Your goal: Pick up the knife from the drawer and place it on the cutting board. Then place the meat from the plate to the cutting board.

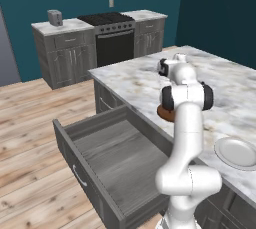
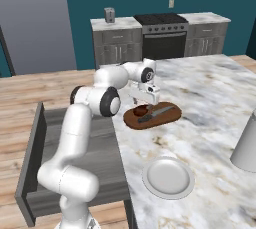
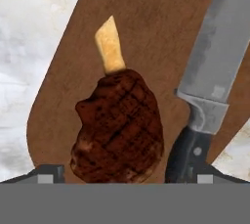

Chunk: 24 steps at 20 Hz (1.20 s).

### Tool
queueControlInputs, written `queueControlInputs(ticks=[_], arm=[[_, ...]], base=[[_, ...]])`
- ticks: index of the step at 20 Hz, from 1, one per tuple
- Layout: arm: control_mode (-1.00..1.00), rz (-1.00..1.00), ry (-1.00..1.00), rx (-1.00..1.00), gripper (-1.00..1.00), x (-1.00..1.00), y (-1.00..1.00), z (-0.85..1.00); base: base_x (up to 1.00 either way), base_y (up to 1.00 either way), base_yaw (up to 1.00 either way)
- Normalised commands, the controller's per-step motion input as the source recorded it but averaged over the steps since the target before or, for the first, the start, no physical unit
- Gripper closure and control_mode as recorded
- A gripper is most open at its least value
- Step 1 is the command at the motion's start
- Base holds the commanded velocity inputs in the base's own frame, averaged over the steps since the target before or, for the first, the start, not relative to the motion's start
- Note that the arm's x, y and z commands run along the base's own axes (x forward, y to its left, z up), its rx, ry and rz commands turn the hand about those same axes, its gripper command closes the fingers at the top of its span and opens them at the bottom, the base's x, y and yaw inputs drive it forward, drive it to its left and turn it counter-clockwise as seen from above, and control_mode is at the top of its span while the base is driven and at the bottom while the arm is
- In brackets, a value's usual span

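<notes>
On the marbled island bench, the task's items are gathered near the left edge, within the arm's reach. Below that edge the wide grey drawer stands pulled fully out and bare inside, which fits the knife having been taken from it. The round white plate lies on the near part of the bench, apart from the board, and carries nothing. Beyond it lies the oval reddish-brown cutting board, long axis left to right. On the board the knife rests flat, blade toward the right. Just left of it sits the meat, a dark grilled chop with a pale bone stub, flat on the wood. The tool hangs directly over the meat; its fingertips flank the chop at either side, spread apart and gripping nothing. Both placements therefore appear complete.
</notes>
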Motion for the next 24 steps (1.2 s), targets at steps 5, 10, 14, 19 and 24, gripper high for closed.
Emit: queueControlInputs(ticks=[5,10,14,19,24], arm=[[-1.00,0.00,-0.01,0.02,-1.00,-0.33,-0.01,0.94],[-1.00,0.00,-0.19,0.01,-1.00,-0.94,0.09,0.78],[-1.00,0.03,-0.36,0.00,-1.00,-1.00,0.41,0.78],[-1.00,0.03,-0.26,-0.03,-1.00,-1.00,0.56,0.72],[-1.00,0.03,-0.26,-0.11,-1.00,-1.00,0.71,0.46]], base=[[0.00,0.00,0.00],[0.00,0.00,0.00],[0.00,0.00,0.00],[0.00,0.00,0.00],[0.00,0.00,0.00]])
